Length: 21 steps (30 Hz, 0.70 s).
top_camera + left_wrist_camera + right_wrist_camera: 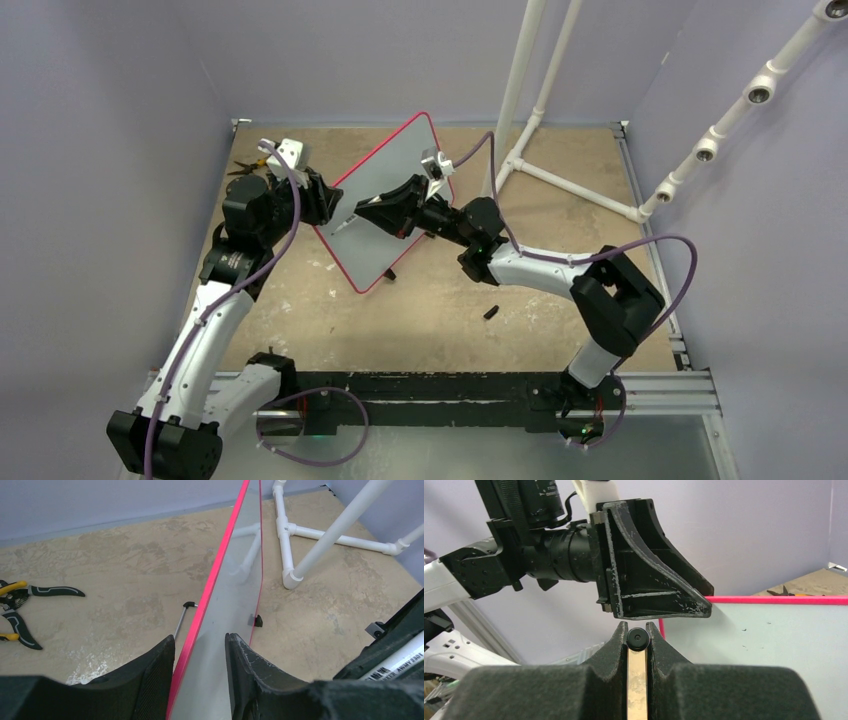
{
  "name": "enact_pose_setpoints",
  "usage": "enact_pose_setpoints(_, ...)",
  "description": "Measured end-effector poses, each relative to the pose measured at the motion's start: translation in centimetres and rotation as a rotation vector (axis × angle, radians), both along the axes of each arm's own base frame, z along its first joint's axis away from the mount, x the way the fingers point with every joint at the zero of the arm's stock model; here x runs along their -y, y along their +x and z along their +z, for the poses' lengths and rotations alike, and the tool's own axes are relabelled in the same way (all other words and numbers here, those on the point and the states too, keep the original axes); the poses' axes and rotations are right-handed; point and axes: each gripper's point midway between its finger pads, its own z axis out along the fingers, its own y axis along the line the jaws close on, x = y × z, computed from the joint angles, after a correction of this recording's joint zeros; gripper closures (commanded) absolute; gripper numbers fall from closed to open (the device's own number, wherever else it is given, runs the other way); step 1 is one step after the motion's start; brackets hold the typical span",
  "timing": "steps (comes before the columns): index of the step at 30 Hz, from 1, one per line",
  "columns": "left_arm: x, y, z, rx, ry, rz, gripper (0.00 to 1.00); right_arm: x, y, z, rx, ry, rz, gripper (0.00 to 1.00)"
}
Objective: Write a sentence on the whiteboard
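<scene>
Whiteboard [400,160] stands on the worktop [542,310] just left of the white pipe frame [560,180]. It rests on a long edge and leans back.
- Long axis is diagonal: one end is near the frame's base, the other points away from the frame toward your left arm.
- The white face is turned to the frame's side, toward your right arm, and tipped upward. No writing shows on it.

Fingers:
- Left fingers [150,680] straddle the red rim at the end farthest from the frame, one each side. I can't tell whether they actually pinch it.
- Right fingers [611,650] are closed on the marker [395,666]. Its tip is at the face near that same end, and I can't tell if it touches.

Likely risks:
- If the left hold is loose, marker pressure probably tips the board further back or skids it on its small black feet [257,621]. Strokes would smear or skip.
- A hold at one end only means strokes nearer the frame lever the board around that end, so expect flex or twist.
- The two sets of fingers sit almost on top of each other, so the first letters could knock them together.
- Press too hard and the marker may slide back through the right fingers.
</scene>
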Motion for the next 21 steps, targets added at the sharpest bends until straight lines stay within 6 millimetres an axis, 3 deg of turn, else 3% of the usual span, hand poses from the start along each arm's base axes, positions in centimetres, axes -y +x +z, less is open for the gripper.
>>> enact_pose_setpoints(10,-0.3,0.1,0.0,0.004,0.006,0.009,0.72,-0.5,1.4,-0.9,-0.027,0.043,-0.032,1.00)
enact_pose_setpoints(21,-0.5,0.3,-0.1,0.014,0.011,0.013,0.77,-1.0,2.3,0.1,-0.017,0.096,-0.046,1.00)
